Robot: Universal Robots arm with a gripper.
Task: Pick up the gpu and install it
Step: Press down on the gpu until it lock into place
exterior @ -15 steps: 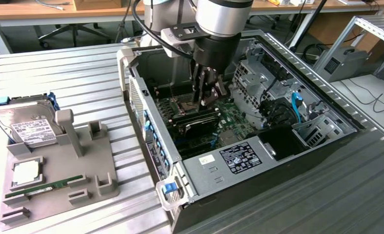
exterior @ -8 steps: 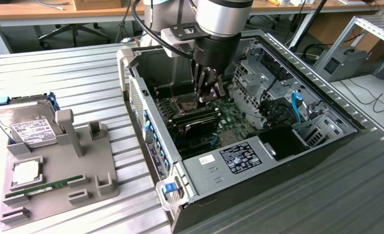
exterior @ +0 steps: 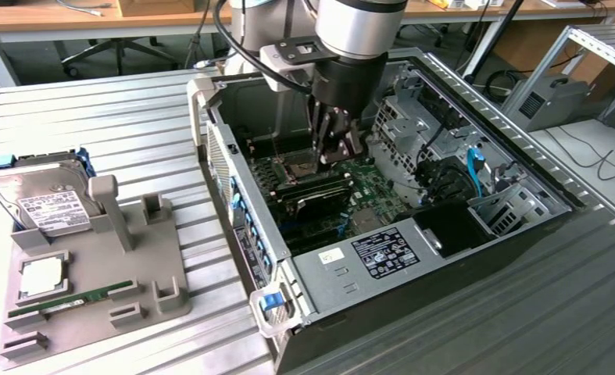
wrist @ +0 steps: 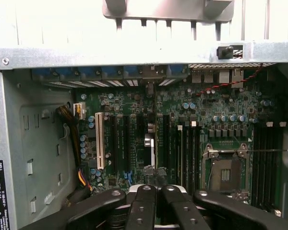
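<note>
Below the clenched, empty jaws of the gripper (wrist: 156, 191), the gpu (wrist: 154, 139) stands edge-on in the motherboard (wrist: 221, 110) slots inside the open computer case (exterior: 412, 266).

The gripper (exterior: 334, 148) is hanging down inside the open computer case (exterior: 557, 205), and it is crowded in there: drive cage (exterior: 406, 117) and black cables (exterior: 443, 176) are pressing in on the exterior view's right, case wall (exterior: 223, 148) on the left. The gpu (wrist: 154, 124) is standing edge-on among the expansion slots (wrist: 122, 141), the white slot (wrist: 99, 140) beside them.
</note>
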